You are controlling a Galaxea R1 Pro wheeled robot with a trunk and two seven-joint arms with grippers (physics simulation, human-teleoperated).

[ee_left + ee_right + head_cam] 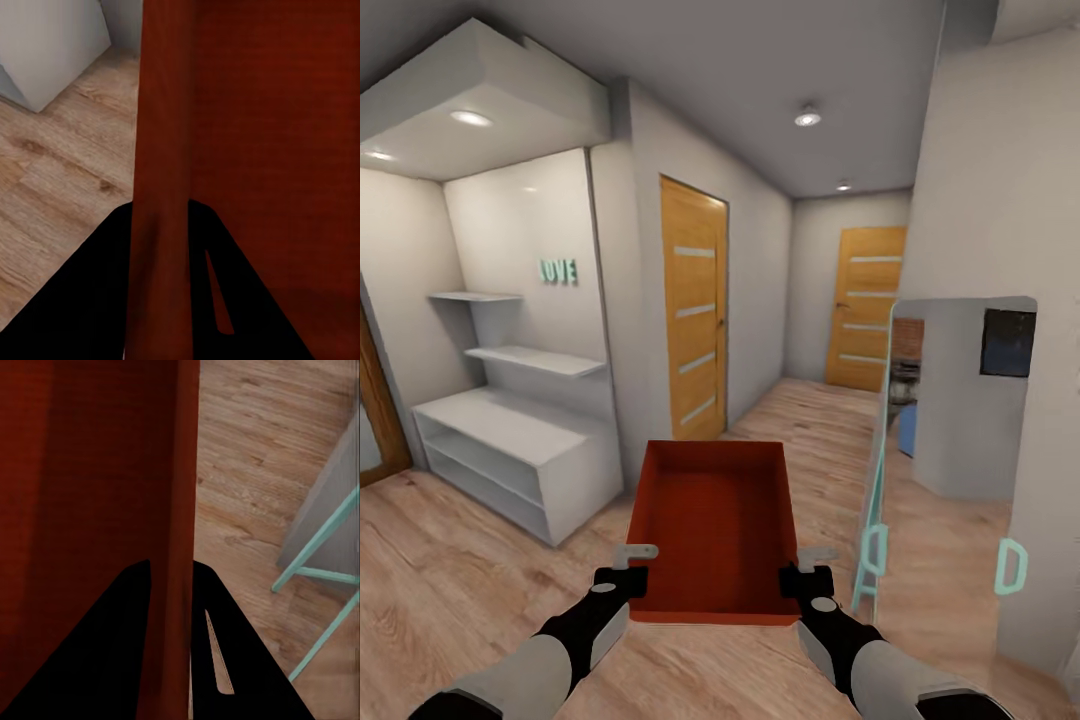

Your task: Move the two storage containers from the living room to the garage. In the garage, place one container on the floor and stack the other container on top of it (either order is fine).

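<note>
One orange-red storage container [712, 525] hangs in front of me above the light wood planks, carried level between both arms. My left gripper [630, 568] is shut on its left wall near the front corner. My right gripper [807, 572] is shut on its right wall. In the left wrist view the container's wall [161, 150] runs between the two dark fingers [90, 300]. The right wrist view shows the same for the opposite wall [180, 495], flanked by black fingers [247, 667]. The bin's inside looks empty.
I face a hallway with a wooden door [695, 310] on the left wall and another door [868, 305] at the far end. A white shelf unit [510, 445] stands at left. A teal-framed mirror or panel [875, 480] leans close at right beside a white wall.
</note>
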